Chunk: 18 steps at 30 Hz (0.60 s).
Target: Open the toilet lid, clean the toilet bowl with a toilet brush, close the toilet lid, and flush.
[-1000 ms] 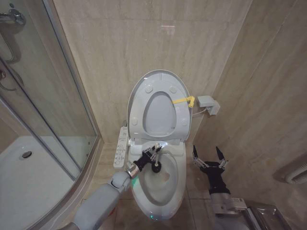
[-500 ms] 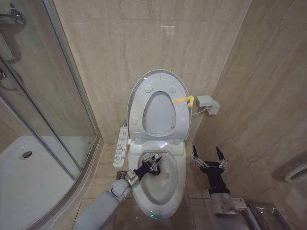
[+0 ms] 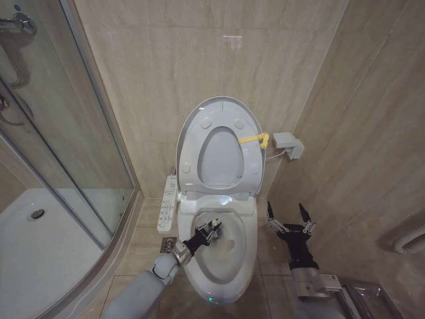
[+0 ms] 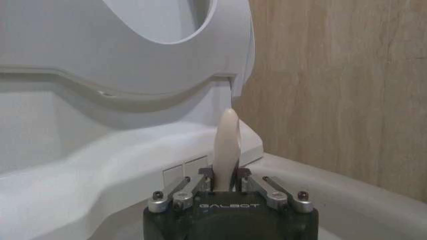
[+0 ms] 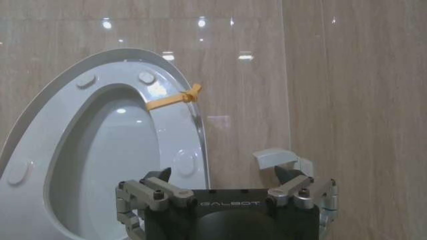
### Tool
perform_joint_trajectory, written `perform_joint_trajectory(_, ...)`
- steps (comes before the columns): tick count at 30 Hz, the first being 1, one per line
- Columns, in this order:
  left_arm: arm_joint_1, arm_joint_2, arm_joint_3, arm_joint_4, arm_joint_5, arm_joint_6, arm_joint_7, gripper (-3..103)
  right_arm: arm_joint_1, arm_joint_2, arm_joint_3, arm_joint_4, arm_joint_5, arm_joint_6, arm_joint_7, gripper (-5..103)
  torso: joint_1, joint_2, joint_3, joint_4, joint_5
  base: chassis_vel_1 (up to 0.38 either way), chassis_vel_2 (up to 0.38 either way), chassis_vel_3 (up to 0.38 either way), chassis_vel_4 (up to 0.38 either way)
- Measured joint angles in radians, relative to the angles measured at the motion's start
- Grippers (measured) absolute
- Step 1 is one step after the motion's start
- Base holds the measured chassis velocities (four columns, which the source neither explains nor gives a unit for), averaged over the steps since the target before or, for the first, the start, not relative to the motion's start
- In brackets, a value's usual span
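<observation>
Bristles are not clear from above, but the toilet brush (image 3: 218, 230) sits low over the toilet bowl (image 3: 247, 247), its white stick handle (image 4: 226, 145) pinched upright between the fingers of the left gripper (image 3: 208, 230) — the wrist view shows the pads closed tight on either side of the stick. The gripper reaches in from the bowl's left rim, over the back part of the basin, just in front of the hinge. The bowl's inside carries a faint yellowish patch near the middle.

Behind it, the toilet lid (image 3: 219, 108) stands raised against the tiled wall, with the seat ring (image 3: 192, 156) folded up against it; round bumpers dot the ring's face, and a yellow strap (image 3: 254, 139) is tied at the right edge. The right gripper (image 3: 289, 217) hovers beside the bowl's right side, clear of it, fingers spread wide and holding nothing.

A long white button panel (image 3: 169, 203) lies along the bowl's left side. A small grey box (image 3: 289, 144) is mounted on the wall to the right of the lid — and the glass shower enclosure (image 3: 60, 146) fills the left.
</observation>
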Motion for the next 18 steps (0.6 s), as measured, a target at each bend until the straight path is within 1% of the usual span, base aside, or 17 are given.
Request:
perform_joint_trajectory(2,-0.005,-0.006,-0.002,-0.017,0.0,-0.007,-0.012,20,0.0,0.0,0.0,0.0,0.0,0.0,0.0,100,0.0,0.0,0.0,0.0002,0.0,0.0,0.0,0.0,0.0)
perform_joint_trajectory(3,-0.01,-0.011,-0.004,-0.024,0.004,-0.012,-0.019,20,0.0,0.0,0.0,0.0,0.0,0.0,0.0,100,0.0,0.0,0.0,-0.0002,-0.0001,0.0,0.0,0.0,0.0)
perform_joint_trajectory(5,-0.029,-0.026,-0.013,-0.039,0.032,-0.025,-0.045,20,0.0,0.0,0.0,0.0,0.0,0.0,0.0,100,0.0,0.0,0.0,-0.0006,-0.0003,0.0,0.0,0.0,0.0)
perform_joint_trajectory(9,-0.05,-0.044,-0.017,-0.047,0.045,-0.033,-0.064,20,0.0,0.0,0.0,0.0,0.0,0.0,0.0,100,0.0,0.0,0.0,-0.0005,-0.0001,0.0,0.0,0.0,0.0)
perform_joint_trajectory(12,-0.058,-0.064,-0.016,-0.048,0.037,-0.04,-0.069,20,0.0,0.0,0.0,0.0,0.0,0.0,0.0,100,0.0,0.0,0.0,-0.0001,0.0,0.0,0.0,0.0,0.0)
perform_joint_trajectory(18,-0.058,-0.101,0.0,-0.049,0.02,-0.047,-0.06,20,0.0,0.0,0.0,0.0,0.0,0.0,0.0,100,0.0,0.0,0.0,-0.0001,0.0,0.0,0.0,0.0,0.0)
